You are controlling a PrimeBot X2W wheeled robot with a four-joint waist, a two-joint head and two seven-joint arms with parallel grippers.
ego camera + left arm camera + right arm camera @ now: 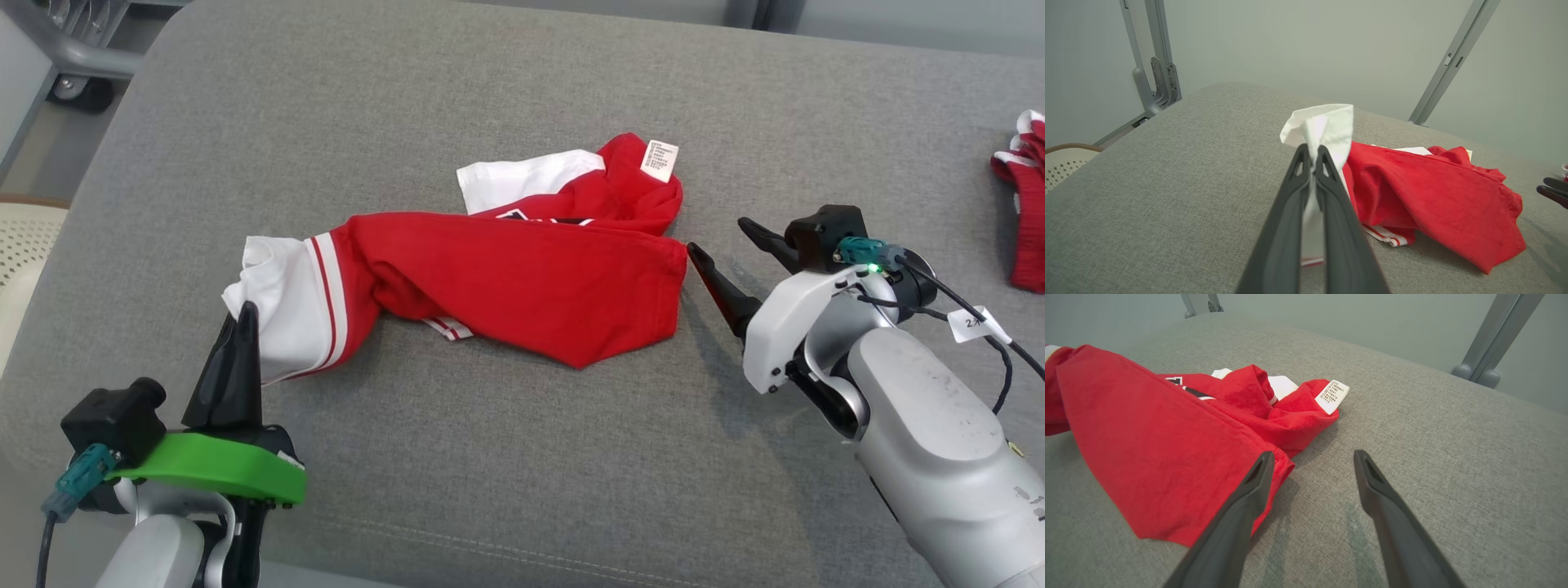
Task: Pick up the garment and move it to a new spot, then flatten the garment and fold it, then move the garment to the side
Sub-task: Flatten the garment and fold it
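The garment (522, 286) at mid-frame is bright red, with white sleeves edged in thin red-and-white stripes, and its label (662, 160) is white with dark print. The surface (490, 457) is a mottled grey weave. At lower left the left gripper (245, 314) has black fingers above a bright green mount, while at right the right gripper (718, 234) has black fingers and a pale grey-white shell.

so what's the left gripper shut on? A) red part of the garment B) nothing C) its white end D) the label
C: in the left wrist view the left gripper has its fingers closed on the garment's white end, with white cloth pinched between them.
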